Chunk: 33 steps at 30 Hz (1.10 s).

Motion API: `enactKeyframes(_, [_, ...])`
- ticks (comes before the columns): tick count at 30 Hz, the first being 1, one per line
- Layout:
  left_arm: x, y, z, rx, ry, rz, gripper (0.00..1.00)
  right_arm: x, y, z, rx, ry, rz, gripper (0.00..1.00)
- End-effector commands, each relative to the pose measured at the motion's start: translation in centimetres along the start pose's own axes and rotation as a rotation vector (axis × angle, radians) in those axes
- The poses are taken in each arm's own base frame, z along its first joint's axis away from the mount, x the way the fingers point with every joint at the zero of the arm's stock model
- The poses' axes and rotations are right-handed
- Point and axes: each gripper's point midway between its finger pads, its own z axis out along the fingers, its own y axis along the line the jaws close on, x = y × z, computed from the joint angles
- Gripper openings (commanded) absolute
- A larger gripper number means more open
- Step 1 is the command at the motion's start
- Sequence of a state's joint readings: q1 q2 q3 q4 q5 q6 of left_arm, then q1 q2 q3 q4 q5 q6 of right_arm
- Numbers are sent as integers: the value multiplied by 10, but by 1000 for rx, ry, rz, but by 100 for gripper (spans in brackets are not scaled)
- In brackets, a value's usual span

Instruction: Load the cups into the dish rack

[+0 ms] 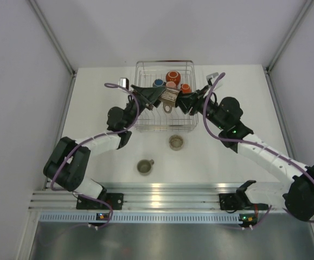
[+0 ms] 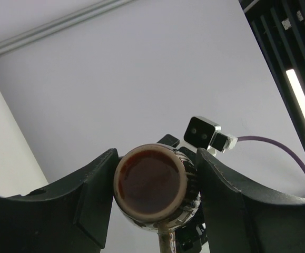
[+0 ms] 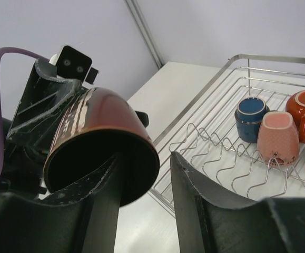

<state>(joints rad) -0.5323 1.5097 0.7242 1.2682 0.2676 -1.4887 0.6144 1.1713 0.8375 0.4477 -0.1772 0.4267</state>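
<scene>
White table (image 1: 100, 157); wire dish rack (image 1: 146, 122); glossy brown cup (image 3: 102, 116).

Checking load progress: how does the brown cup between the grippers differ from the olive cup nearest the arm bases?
Colour: brown cup is dark and glossy; olive cup is dull grey-green. Pose: brown cup lies tipped sideways, clamped by the left gripper over the dish rack; olive cup stands mouth up on the table. Both are handled cups, neither racked yet.

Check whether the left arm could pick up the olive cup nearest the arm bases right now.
Probably not yet: the left gripper is clamped on the dark cup over the dish rack. The olive cup itself stands in the open.
</scene>
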Motion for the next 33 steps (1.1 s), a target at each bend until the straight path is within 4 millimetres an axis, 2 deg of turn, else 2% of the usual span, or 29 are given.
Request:
enactKeyframes(1, [-24, -84, -10, 327, -89, 118, 0, -16, 5, -6, -7, -43, -35, 41])
enactKeyframes(7, [-44, -76, -4, 314, -131, 170, 0, -10, 0, -12, 16, -29, -42, 42])
enactKeyframes(10, [-61, -68, -2, 298, -141, 224, 0, -13, -2, -19, 29, -38, -48, 42])
enactKeyframes(14, [-105, -39, 4, 217, -157, 304, 0, -20, -7, -28, 59, -46, -71, 43])
enactKeyframes(16, [-123, -15, 7, 135, -146, 348, 0, -18, -13, -32, 75, -38, -79, 43])
enactKeyframes(18, [-140, 10, 22, 4, -131, 442, 0, -21, -18, -36, 92, -41, -85, 43])
enactKeyframes(19, [-146, 13, 27, -39, -129, 496, 0, -21, -23, -39, 106, -40, -88, 43])
enactKeyframes(20, [-157, 34, 33, -164, -109, 586, 0, -19, -26, -40, 110, -30, -89, 43])
enactKeyframes(21, [-163, 38, 37, -206, -109, 634, 0, -17, -28, -42, 115, -25, -87, 43])
enactKeyframes(22, [-177, 47, 36, -281, -133, 736, 0, -19, -34, -44, 128, -30, -89, 43])
enactKeyframes(24, [-194, 65, 33, -431, -136, 805, 0, -17, -38, -46, 127, -21, -87, 43])
enactKeyframes(25, [-213, 65, 34, -501, -185, 915, 0, -17, -44, -46, 139, -20, -84, 43])
enactKeyframes(26, [-220, 71, 32, -552, -193, 959, 0, -15, -45, -46, 132, -12, -82, 43])
enactKeyframes(28, [-226, 86, 26, -662, -184, 1058, 0, -12, -53, -46, 143, -2, -72, 43])
enactKeyframes(29, [-237, 90, 24, -721, -228, 1090, 0, -11, -54, -45, 134, 5, -69, 43])
enactKeyframes(33, [-230, 104, 29, -791, -225, 1176, 0, -2, -64, -44, 136, 23, -42, 43])
